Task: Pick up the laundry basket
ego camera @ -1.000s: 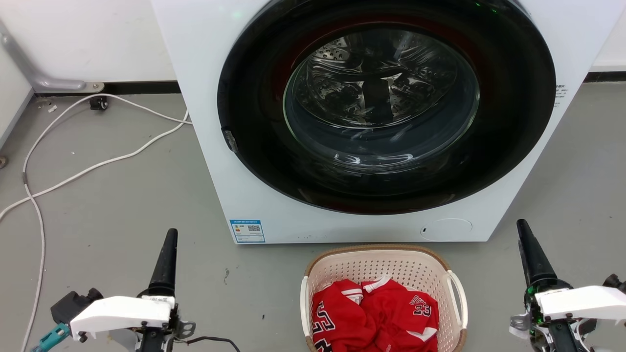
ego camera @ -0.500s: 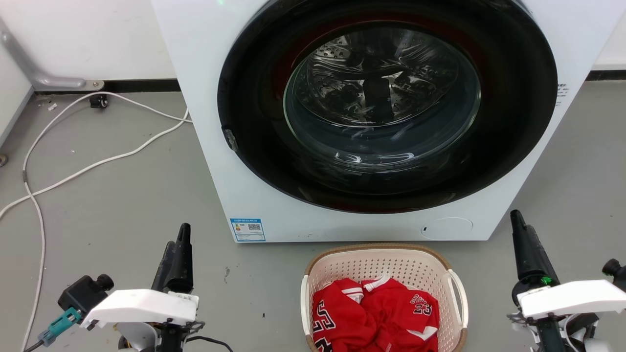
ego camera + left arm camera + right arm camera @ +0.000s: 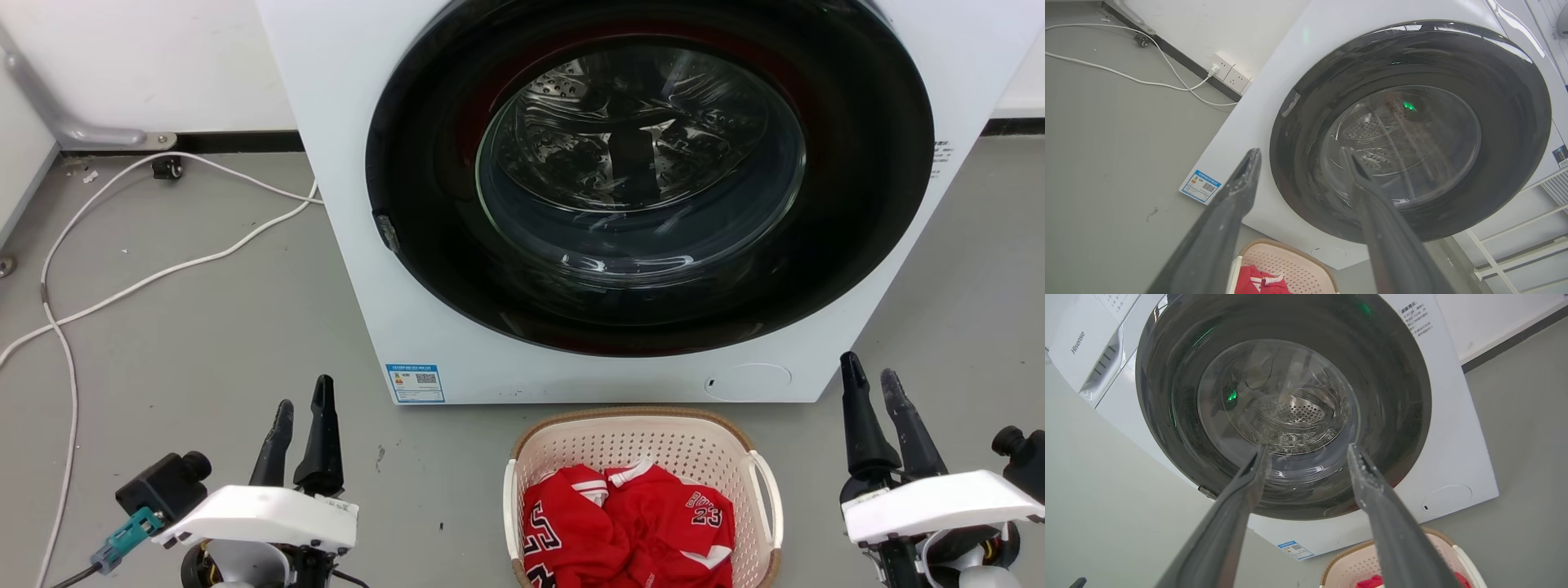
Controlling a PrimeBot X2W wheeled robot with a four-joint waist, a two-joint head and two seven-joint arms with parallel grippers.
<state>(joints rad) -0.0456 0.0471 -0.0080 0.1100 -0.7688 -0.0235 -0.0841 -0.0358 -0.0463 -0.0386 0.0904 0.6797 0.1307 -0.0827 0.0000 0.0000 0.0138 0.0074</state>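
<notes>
The laundry basket (image 3: 645, 441) is cream perforated plastic with a brown rim and white side handles. It sits on the grey floor just in front of the washing machine and holds a red jersey (image 3: 629, 523). My left gripper (image 3: 304, 394) hangs open well to the basket's left, nothing between its fingers. My right gripper (image 3: 868, 371) hangs open to the basket's right, also with nothing between its fingers. The left wrist view catches the basket's (image 3: 1290, 265) far end below the open left gripper (image 3: 1300, 153). The right wrist view has the basket (image 3: 1355, 567) at its bottom edge under the open right gripper (image 3: 1307, 449).
A white front-loading washing machine (image 3: 424, 327) with a round dark glass door (image 3: 645, 163) stands right behind the basket. White cables (image 3: 163, 269) trail over the floor at the left, toward wall sockets (image 3: 1229, 73). White shelving (image 3: 1527, 245) stands beside the machine.
Both grippers have stayed open. The left gripper has shifted right toward the basket, and the right gripper has shifted slightly left and up in the view.
</notes>
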